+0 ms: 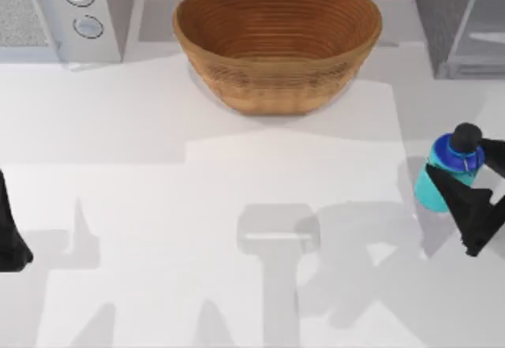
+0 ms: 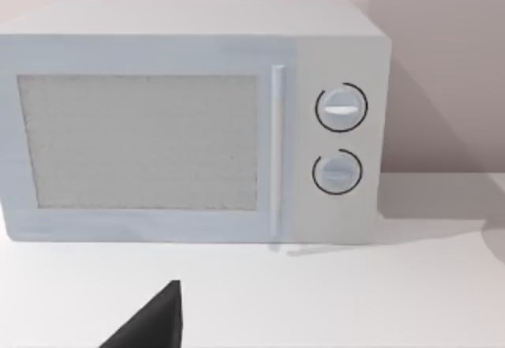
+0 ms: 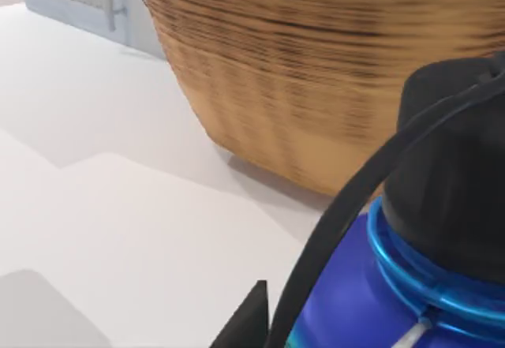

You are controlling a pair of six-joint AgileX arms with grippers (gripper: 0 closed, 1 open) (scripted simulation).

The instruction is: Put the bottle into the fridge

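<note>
On the table's right side, 1 bottle [image 1: 447, 176] sits clamped between the right gripper's [image 1: 461, 181] fingers, near 1 basket [image 1: 278, 42].

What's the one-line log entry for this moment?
right gripper at bottle, table's right side | fridge back right | left gripper parked at left edge | bottle not in fridge

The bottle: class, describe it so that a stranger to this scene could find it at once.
Start from the big woven basket at the back of the table, then look toward the table's right edge. There the bottle stands at the right gripper. Its turquoise body, dark blue shoulder and black cap mark it out as the only small, brightly coloured thing.
</note>
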